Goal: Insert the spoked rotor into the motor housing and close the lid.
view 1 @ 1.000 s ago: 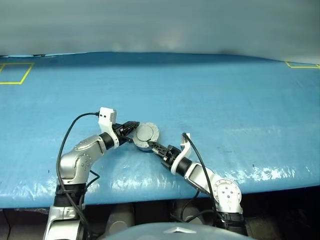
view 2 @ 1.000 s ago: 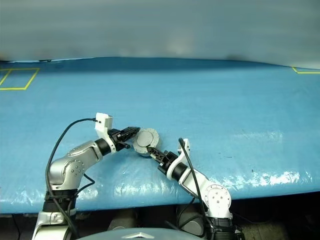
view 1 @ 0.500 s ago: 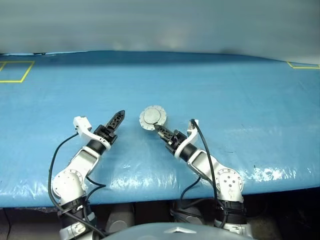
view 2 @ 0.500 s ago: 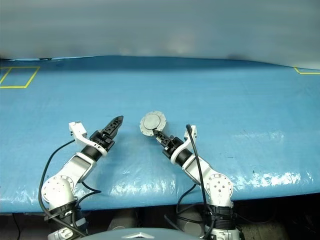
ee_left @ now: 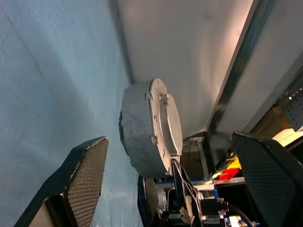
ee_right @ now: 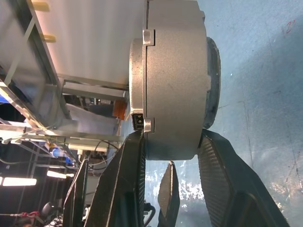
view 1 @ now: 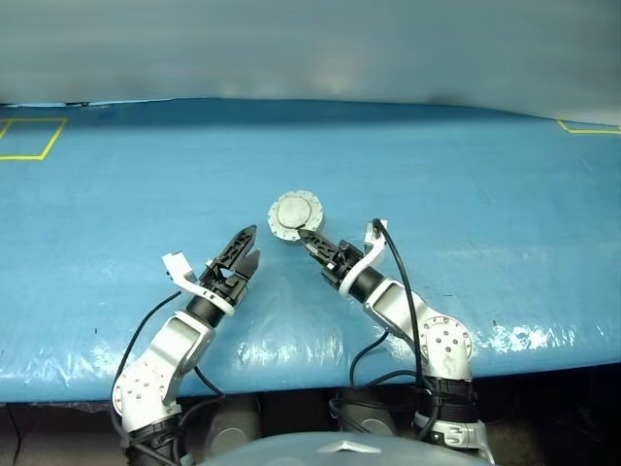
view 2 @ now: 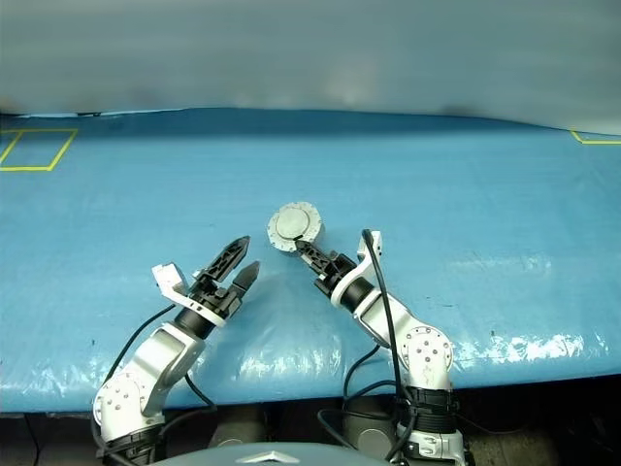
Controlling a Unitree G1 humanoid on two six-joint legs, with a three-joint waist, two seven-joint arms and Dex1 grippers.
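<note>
The right gripper (view 1: 303,234) is clamped on the motor housing (ee_right: 173,90), one black finger on each side of its grey body, and holds it up off the blue table (view 1: 466,184) with the round face tipped toward the head camera. The lid (view 1: 294,212) is down over the housing, its plain grey outer face with the raised centre showing, and small tabs stand out around the rim. From where I stand, the housing sits near the middle of the table, at about twelve o'clock from the robot's chest, with the right arm reaching up to it from five o'clock.

The left gripper (view 1: 245,247) hangs free, its two fingers spread wide apart and grasping nothing. It sits at about eight o'clock from the housing, near but clear of it, pointing up toward it. In the left wrist view the closed housing (ee_left: 150,127) floats between the two parted fingertips (ee_left: 90,172) with open space on either side.

The spoked rotor cannot be seen with the lid shut. Yellow tape outlines (view 1: 29,139) mark the table's far corners at ten and two o'clock.
</note>
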